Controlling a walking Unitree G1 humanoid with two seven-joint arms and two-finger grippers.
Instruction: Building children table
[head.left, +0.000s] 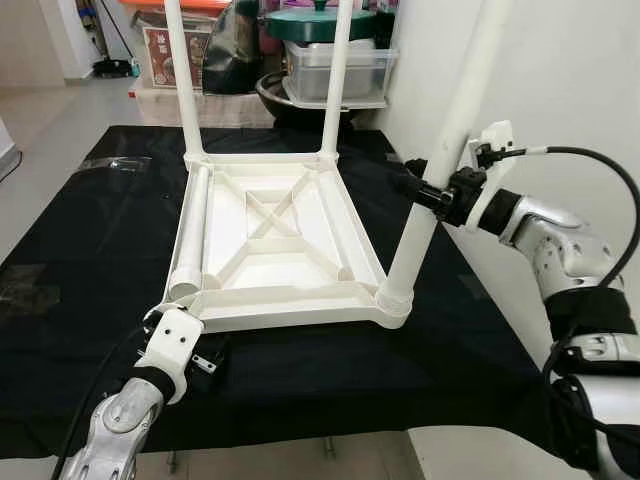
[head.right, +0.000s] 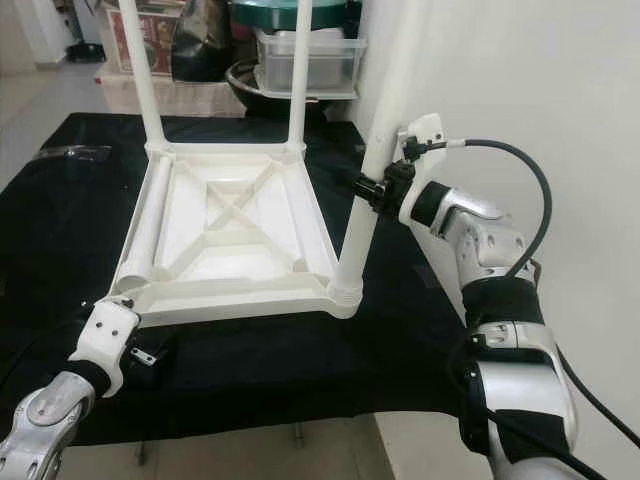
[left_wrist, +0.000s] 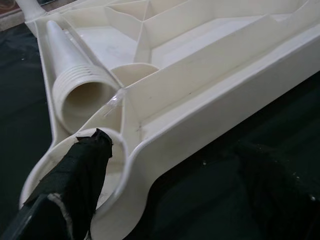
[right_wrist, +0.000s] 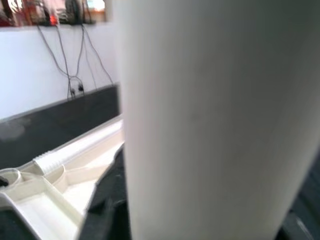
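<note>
A white plastic table top (head.left: 280, 305) lies upside down on a black cloth. Two white legs (head.left: 185, 80) stand upright in its far corners. A third leg (head.left: 440, 160) stands in the near right corner socket (head.left: 395, 300), and my right gripper (head.left: 428, 190) is shut on it at mid-height. A loose fourth leg (head.left: 192, 230) lies inside the top along its left side. My left gripper (left_wrist: 175, 150) is open at the near left corner socket (left_wrist: 107, 165). One taped black finger (left_wrist: 75, 185) rests over that socket, the other outside the rim.
The black cloth (head.left: 90, 250) covers a low surface whose front edge is close to me. Clear plastic wrappers (head.left: 115, 162) lie on it at the left. Storage boxes and a green-lidded pot (head.left: 320, 22) stand behind. A white wall (head.left: 560, 70) runs along the right.
</note>
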